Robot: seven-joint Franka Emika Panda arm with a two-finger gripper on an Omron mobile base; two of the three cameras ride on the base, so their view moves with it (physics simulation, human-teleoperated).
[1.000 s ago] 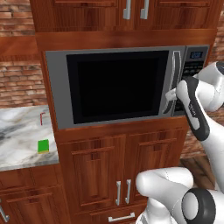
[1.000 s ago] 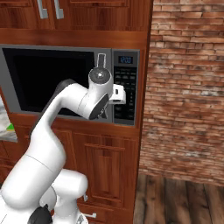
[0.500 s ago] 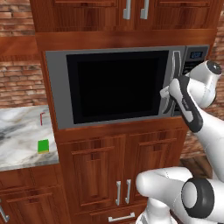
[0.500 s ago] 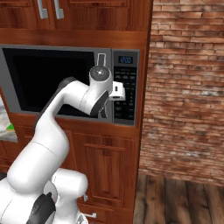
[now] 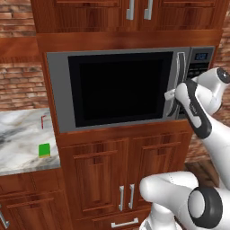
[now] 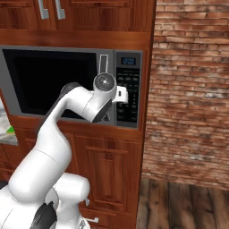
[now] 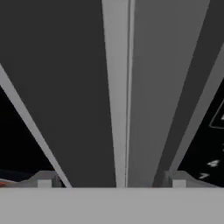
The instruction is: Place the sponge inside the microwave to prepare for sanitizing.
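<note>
Left base view: the small green sponge (image 5: 44, 149) sits on the marble counter (image 5: 20, 143) — just below and left of the big grey microwave (image 5: 121, 87) with its dark glass door shut.

Right base view: the robot's gripper (image 6: 117, 95) is at the curved grey handle (image 6: 103, 65).

Hand view: the fingers (image 7: 43, 179) stand apart around the handle (image 7: 118, 87), not pinching yet — they could slip off when pulling.

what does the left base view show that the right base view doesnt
Left base view: the whole sponge on the marble counter, with a thin red stick behind it. Right base view: a brick wall and wooden floor to the right of the cabinets. Both: the shut microwave and the gripper at its handle.
</note>
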